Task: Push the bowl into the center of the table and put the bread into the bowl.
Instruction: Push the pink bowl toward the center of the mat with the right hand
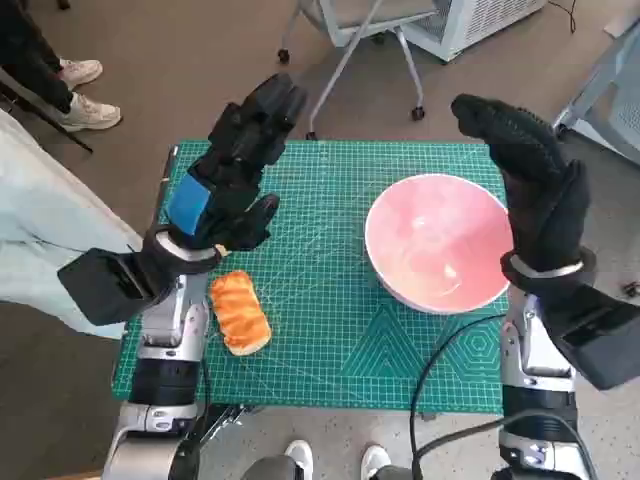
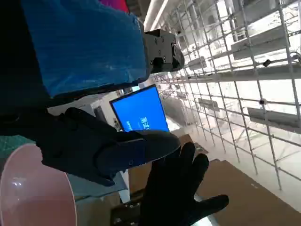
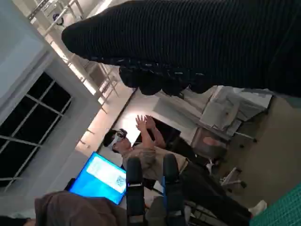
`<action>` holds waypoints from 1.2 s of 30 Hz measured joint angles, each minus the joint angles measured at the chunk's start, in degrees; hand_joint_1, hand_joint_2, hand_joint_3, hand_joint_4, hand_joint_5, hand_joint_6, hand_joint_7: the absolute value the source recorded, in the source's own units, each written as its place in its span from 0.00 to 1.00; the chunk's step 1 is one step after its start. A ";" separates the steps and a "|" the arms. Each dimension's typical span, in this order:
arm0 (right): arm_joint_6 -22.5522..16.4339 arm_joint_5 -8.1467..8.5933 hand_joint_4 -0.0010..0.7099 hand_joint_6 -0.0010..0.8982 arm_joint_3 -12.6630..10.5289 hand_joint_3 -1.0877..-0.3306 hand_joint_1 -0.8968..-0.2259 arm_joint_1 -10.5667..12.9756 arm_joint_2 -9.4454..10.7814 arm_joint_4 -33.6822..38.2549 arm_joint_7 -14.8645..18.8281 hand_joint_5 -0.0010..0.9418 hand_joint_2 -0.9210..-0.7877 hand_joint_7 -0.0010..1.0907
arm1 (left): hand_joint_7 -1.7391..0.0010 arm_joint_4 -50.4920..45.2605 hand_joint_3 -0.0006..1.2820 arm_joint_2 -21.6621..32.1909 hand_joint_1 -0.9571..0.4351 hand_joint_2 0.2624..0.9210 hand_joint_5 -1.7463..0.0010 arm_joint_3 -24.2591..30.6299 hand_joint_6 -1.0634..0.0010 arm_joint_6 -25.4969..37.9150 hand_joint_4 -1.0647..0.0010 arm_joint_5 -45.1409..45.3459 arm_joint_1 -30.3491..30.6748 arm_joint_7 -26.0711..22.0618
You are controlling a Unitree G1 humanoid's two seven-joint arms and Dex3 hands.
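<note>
A large pink bowl stands on the right half of the green cutting mat; its rim also shows in the left wrist view as the pink bowl. An orange-brown bread roll lies on the mat's left side, near the front. My left hand is raised above the mat's left part, fingers spread, holding nothing, behind the bread. My right hand is raised over the bowl's right rim, fingers spread and empty; it does not touch the rim. The right hand also appears in the left wrist view.
A person's legs and white shoes are at the far left. A wheeled chair base stands behind the table. A black cable crosses the mat's front right. In the right wrist view a standing person raises both hands near a blue screen.
</note>
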 measured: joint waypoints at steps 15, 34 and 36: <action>-0.17 0.01 0.25 0.02 0.02 0.47 0.36 0.03 -0.01 -0.12 0.14 0.00 0.00 0.50 | 0.78 -0.19 0.47 -0.14 0.21 1.00 1.00 -0.10 1.00 0.80 0.95 -0.36 0.00 0.50; 0.54 -0.11 0.24 0.01 0.61 0.45 0.37 0.02 0.21 -0.23 0.34 0.00 0.00 0.51 | 0.78 -0.39 0.47 -0.22 0.22 1.00 1.00 -0.43 1.00 0.80 0.95 -0.31 0.01 1.10; 0.77 -0.12 0.24 0.00 0.75 0.45 0.37 0.02 0.27 -0.37 0.34 0.00 0.00 0.51 | 0.78 -0.39 0.47 -0.27 0.22 1.00 1.00 -0.50 1.00 0.79 0.95 -0.31 0.01 1.12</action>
